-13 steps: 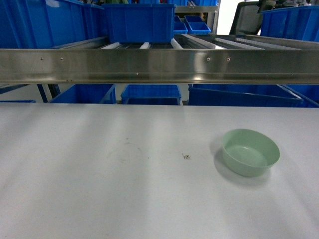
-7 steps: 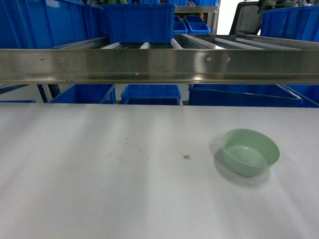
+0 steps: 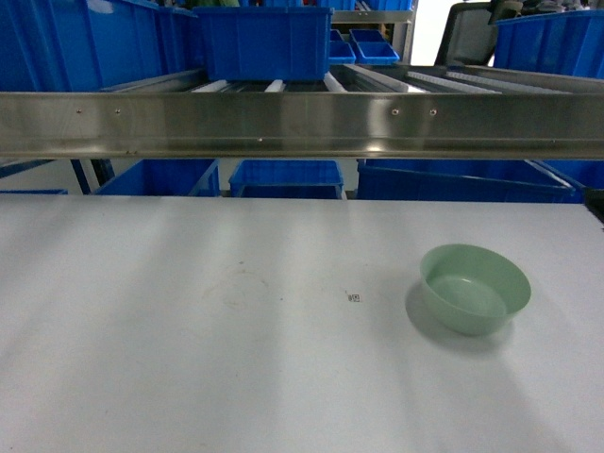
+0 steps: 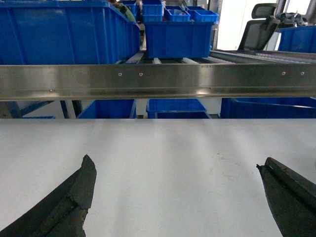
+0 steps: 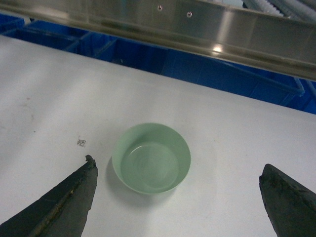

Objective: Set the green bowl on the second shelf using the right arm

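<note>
The green bowl point(image 3: 475, 289) stands upright and empty on the white table, right of centre in the head view. In the right wrist view the bowl point(image 5: 151, 158) lies below and between the spread fingers of my right gripper point(image 5: 178, 164), nearer the left finger and touching neither. That gripper is open and holds nothing. The second shelf point(image 3: 302, 125) is the steel rail tier across the back, above the table, bearing a deep blue crate point(image 3: 264, 42). My left gripper point(image 4: 175, 161) is open over bare table.
The white table point(image 3: 189, 359) carries a small printed marker point(image 3: 354, 298) left of the bowl. Blue bins point(image 3: 286, 177) sit under the steel rail behind the table. More blue crates stand at the far right point(image 3: 552, 42). A dark sliver point(image 3: 596, 203) shows at the right edge.
The bowl has not moved. A dark sliver has come into the head view at its right edge, level with the table's back edge.
</note>
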